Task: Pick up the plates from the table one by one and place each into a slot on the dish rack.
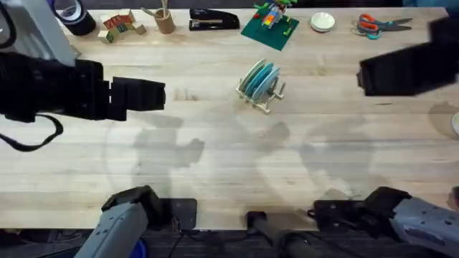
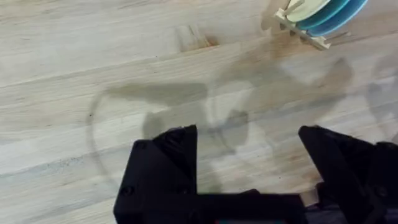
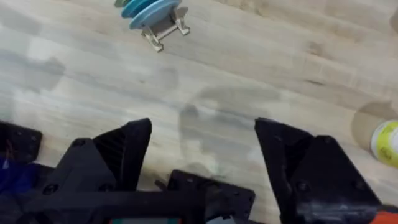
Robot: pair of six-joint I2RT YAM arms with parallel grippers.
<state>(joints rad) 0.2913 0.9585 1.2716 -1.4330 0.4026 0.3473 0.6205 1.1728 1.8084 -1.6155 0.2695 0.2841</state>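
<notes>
Item 1. Small pale wooden dish rack (image 1: 264, 97) with thin upright dowels, one, standing on the large light plank table (image 1: 215, 165) a little beyond its middle. In its slots stand the small round plates (image 1: 258, 80), on edge and close together: three can be counted from overhead, one cream and two in teal or light blue. The left wrist view shows the rack's end and the plates' rims (image 2: 323, 12); the right wrist view shows the rack's feet (image 3: 163, 31) and blue rims (image 3: 148, 9).

Item 2. Left gripper (image 2: 249, 168), black, two fingers, set wide apart over bare wood, nothing between them. Overhead, the left arm (image 1: 72, 89) lies across the table's left side, well apart from the rack.

Item 3. Right gripper (image 3: 202, 162), black, two fingers, likewise spread apart above bare table, holding nothing. Overhead, the right arm (image 1: 409, 68) shows as a dark blur at the far right.

Item 4. Along the far edge, overhead view: one roll of black tape (image 1: 74, 16); a cluster of small coloured blocks (image 1: 118, 26), lettering too small to read; one brown cup with sticks (image 1: 164, 20); one black stapler (image 1: 214, 20); one green baseplate with a small brick model (image 1: 270, 26); one small white dish (image 1: 323, 22); one pair of orange-handled scissors (image 1: 376, 26).

Item 5. One round yellow-and-white object (image 3: 387, 142) at the table's edge, right wrist view; its kind cannot be told.
</notes>
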